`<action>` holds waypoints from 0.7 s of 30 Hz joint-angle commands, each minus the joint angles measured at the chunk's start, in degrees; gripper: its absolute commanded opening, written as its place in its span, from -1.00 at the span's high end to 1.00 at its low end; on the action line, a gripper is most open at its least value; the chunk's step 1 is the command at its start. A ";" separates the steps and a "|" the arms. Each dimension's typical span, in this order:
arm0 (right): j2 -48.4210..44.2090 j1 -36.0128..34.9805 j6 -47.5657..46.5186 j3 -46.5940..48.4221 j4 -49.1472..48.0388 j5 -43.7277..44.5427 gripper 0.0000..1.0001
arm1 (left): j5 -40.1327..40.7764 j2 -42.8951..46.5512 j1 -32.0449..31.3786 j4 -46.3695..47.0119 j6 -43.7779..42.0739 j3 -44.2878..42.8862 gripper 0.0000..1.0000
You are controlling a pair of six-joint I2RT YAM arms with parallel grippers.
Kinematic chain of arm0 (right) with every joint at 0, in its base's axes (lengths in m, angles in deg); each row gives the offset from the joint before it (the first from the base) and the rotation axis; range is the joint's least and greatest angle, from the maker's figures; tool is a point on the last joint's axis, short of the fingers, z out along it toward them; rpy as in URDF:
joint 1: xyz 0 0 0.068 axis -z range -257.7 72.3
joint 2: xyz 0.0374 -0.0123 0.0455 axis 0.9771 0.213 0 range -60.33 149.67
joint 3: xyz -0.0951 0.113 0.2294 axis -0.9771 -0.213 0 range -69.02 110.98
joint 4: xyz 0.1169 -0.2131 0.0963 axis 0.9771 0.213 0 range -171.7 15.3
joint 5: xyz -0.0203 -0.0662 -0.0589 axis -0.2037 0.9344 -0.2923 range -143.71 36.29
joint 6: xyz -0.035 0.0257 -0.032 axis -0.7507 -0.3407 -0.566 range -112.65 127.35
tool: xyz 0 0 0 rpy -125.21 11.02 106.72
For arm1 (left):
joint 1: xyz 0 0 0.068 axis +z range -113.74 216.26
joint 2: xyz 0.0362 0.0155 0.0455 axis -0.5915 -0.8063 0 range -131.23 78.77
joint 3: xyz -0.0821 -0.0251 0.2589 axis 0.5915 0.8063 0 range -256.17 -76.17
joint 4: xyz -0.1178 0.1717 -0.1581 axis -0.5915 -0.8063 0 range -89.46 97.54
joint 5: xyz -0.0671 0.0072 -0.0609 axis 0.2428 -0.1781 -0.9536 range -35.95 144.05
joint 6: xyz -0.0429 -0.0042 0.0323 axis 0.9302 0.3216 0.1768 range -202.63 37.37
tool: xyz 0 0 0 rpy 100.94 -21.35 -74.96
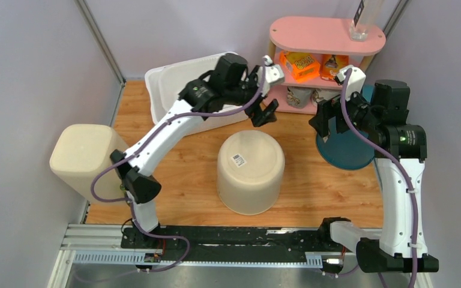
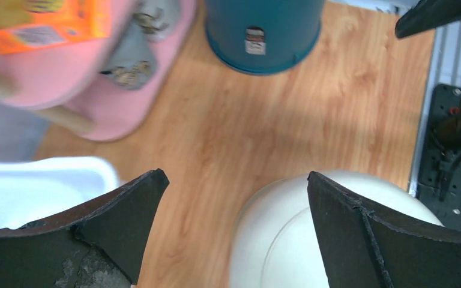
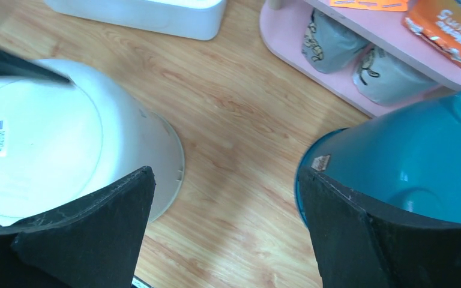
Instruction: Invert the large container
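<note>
Top external view: the large container (image 1: 250, 171), cream-coloured, is seen standing upside down at the middle of the wooden surface (image 1: 186, 180), its mouth down on the wood and its flat base turned up, with a barcode label (image 1: 238, 159) stuck near the base's rim. It is gripped by neither arm. The left end effector (image 1: 268, 90) is held above the surface just behind the container, fingers spread wide with nothing between them; from the left wrist, the container's rounded base (image 2: 276, 240) is seen below and partly behind one of the dark pads. The right end effector (image 1: 335, 102) is likewise parted and empty, raised to the container's right over the near edge of a teal container (image 1: 345, 153); in the right wrist view, bare wood is seen between the two vessels, which are well apart. A white bin (image 1: 168, 81) is seen behind the left arm at the back of the surface. A pink shelf (image 1: 324, 33) is placed at the back right, with orange boxes (image 1: 300, 65) on its middle tier. A second cream container (image 1: 84, 156) is seen at the surface's left edge.
</note>
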State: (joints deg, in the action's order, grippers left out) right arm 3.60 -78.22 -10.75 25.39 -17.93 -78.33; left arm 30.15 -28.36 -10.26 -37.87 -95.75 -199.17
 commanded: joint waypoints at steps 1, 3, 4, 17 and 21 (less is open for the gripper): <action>-0.53 -0.15 1.81 -1.83 -3.61 -7.49 -0.88 | 2.76 14.70 5.03 1.98 1.88 1.86 -1.00; -0.42 -0.15 2.40 -2.48 -4.62 -8.09 -0.88 | 4.26 19.34 7.22 -1.69 1.72 4.43 -1.00; -0.34 -0.11 2.46 -2.76 -4.98 -8.50 -0.88 | 4.59 21.97 7.98 -3.54 1.27 5.80 -1.00; 3.45 -1.84 4.28 -1.88 -8.58 -10.63 -0.89 | -14.09 53.71 21.32 -33.09 -46.61 53.28 -1.00; 4.97 -2.06 4.24 0.97 -9.00 -8.72 -0.89 | -13.31 53.25 19.14 -21.23 -44.74 63.55 -1.00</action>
State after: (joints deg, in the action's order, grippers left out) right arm 7.60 -79.85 -7.69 22.64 -23.46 -87.08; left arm 20.05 25.87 10.15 -67.40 -134.61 -142.87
